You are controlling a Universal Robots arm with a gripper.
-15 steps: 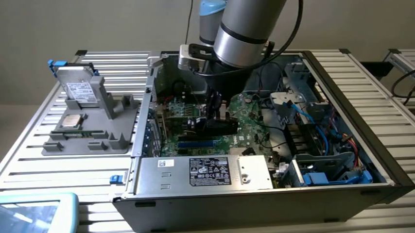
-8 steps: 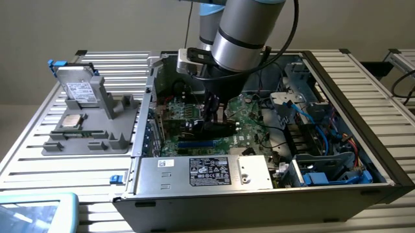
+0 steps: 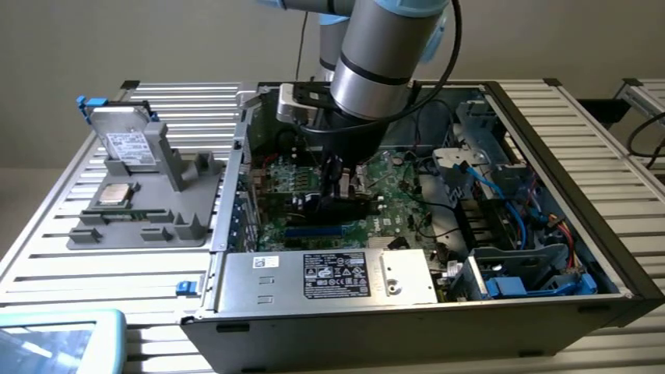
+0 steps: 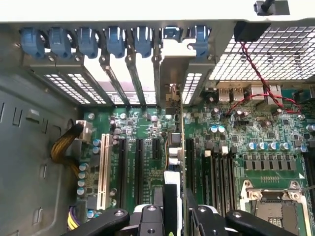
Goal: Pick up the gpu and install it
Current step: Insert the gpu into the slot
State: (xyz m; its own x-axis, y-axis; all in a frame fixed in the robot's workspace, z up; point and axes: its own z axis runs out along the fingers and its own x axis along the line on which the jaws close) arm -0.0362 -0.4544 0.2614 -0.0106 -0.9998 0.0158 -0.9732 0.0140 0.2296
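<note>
Green motherboard (image 3: 398, 178) in open case (image 3: 416, 331), gripper (image 4: 174, 211) clamping gpu (image 4: 171, 189) inside

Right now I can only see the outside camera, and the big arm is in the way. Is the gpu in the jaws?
Observer: Yes. In the wrist view the gpu stands on edge between the jaws, which grip its two faces.
Operator: Where is its shiny end?
Observer: Its silver bracket stands in line with the slot covers at the case's back wall.
Operator: What is beside the card?
Observer: Empty black slots lie on one side, with a long white slot beyond them.
</note>
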